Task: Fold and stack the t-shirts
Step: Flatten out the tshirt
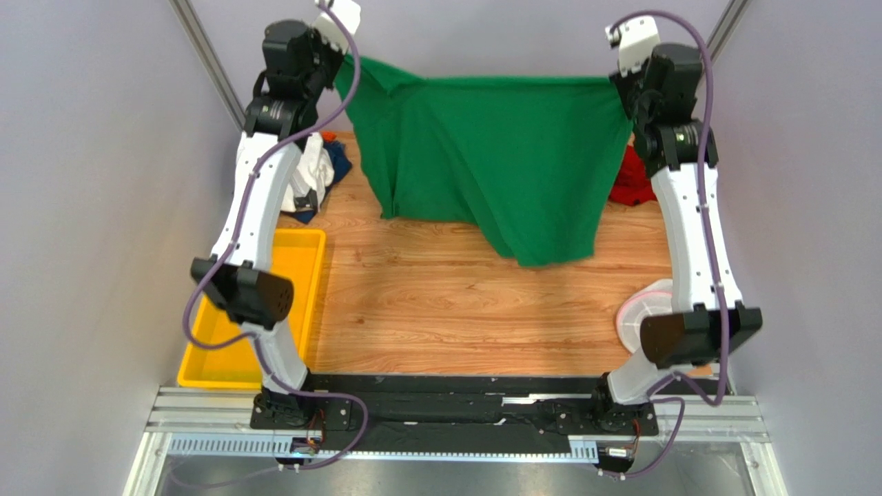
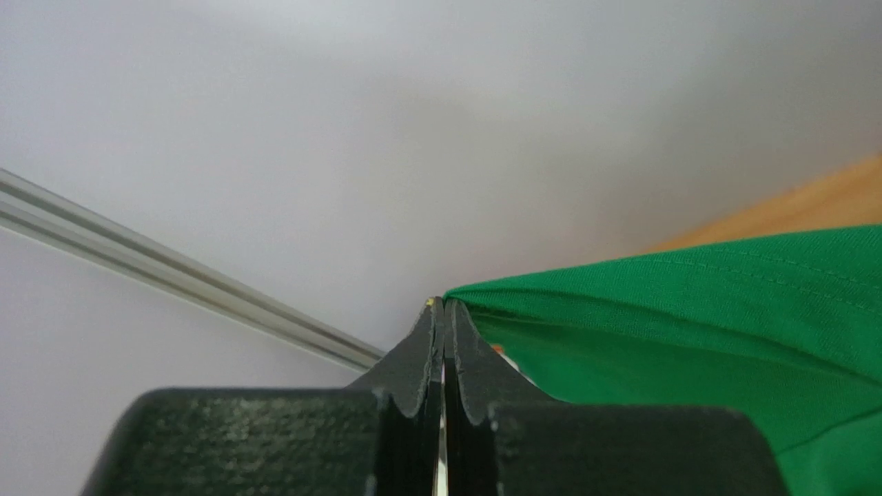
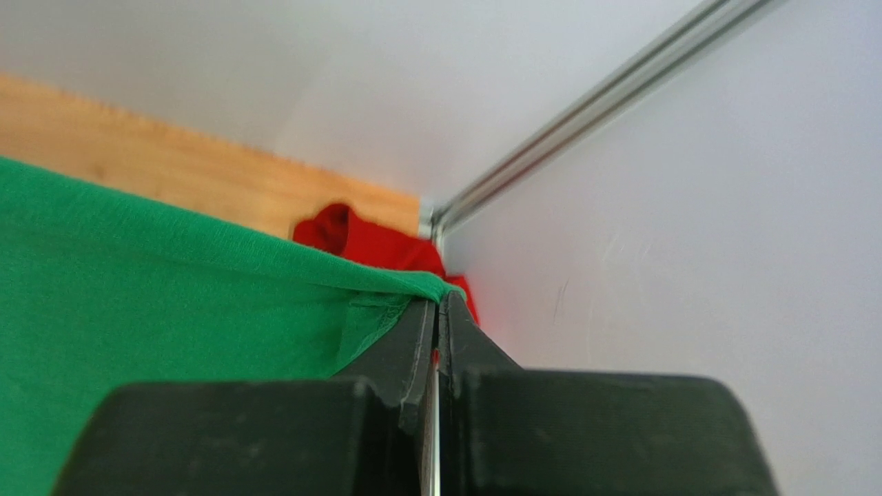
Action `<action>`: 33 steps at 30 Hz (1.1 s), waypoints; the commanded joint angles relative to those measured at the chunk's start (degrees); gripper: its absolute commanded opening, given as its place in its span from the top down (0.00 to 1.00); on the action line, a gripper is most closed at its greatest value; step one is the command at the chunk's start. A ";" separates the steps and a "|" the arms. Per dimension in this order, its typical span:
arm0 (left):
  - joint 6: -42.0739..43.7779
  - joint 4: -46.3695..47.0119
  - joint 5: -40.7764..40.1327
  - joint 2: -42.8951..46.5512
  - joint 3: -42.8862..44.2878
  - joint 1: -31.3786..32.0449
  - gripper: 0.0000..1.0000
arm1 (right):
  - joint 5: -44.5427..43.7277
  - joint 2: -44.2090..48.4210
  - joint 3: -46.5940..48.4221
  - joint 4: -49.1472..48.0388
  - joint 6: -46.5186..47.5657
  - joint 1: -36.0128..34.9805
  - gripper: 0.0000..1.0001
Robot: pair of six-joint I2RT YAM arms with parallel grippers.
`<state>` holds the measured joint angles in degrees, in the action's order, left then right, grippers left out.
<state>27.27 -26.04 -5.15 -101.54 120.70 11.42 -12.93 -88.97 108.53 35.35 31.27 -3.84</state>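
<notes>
The bright green t-shirt [image 1: 487,155] hangs stretched in the air between both grippers above the far half of the wooden table. My left gripper [image 1: 342,64] is shut on its left top corner; the wrist view shows the gripper [image 2: 444,305] pinching the green cloth [image 2: 704,310]. My right gripper [image 1: 618,88] is shut on the right top corner, also seen at the gripper [image 3: 440,302] with the green cloth [image 3: 155,289]. The red t-shirt [image 1: 631,184] lies crumpled at the back right, seen too in the right wrist view [image 3: 362,243]. The white t-shirt [image 1: 307,171] and dark blue t-shirt [image 1: 333,163] lie heaped at the back left.
A yellow plastic tray [image 1: 254,310] stands at the left table edge. A round white-and-pink mesh basket [image 1: 647,310] sits at the right, behind the right arm. Grey walls and metal frame posts [image 1: 207,57] close in the back and sides.
</notes>
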 commanded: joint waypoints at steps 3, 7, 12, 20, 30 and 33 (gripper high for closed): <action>-0.38 2.05 -8.82 -15.35 33.60 -1.66 1.00 | -4.12 -12.34 27.58 -3.45 0.20 1.02 1.00; 0.07 12.02 -9.71 -4.70 23.57 -1.66 1.00 | -4.04 -10.10 30.52 -6.16 -0.06 0.94 1.00; 0.77 15.77 -8.65 8.36 7.99 -1.66 1.00 | -2.46 2.27 14.62 -11.54 -0.68 0.94 1.00; 0.86 13.48 -7.07 25.67 -6.88 -1.66 1.00 | -1.48 16.71 -0.59 -8.39 -1.64 0.94 1.00; -2.57 6.80 -4.60 42.38 -19.10 -1.67 1.00 | 3.70 29.11 -4.82 2.52 -7.09 0.93 1.00; -2.04 7.58 -5.57 40.82 -18.84 -1.66 1.00 | 3.44 28.77 -5.78 2.27 -7.36 1.02 1.00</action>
<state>25.39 -20.23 -5.63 -60.14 101.49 11.00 -5.87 -59.92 103.83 36.40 25.50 -3.99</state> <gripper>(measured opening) 0.007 0.010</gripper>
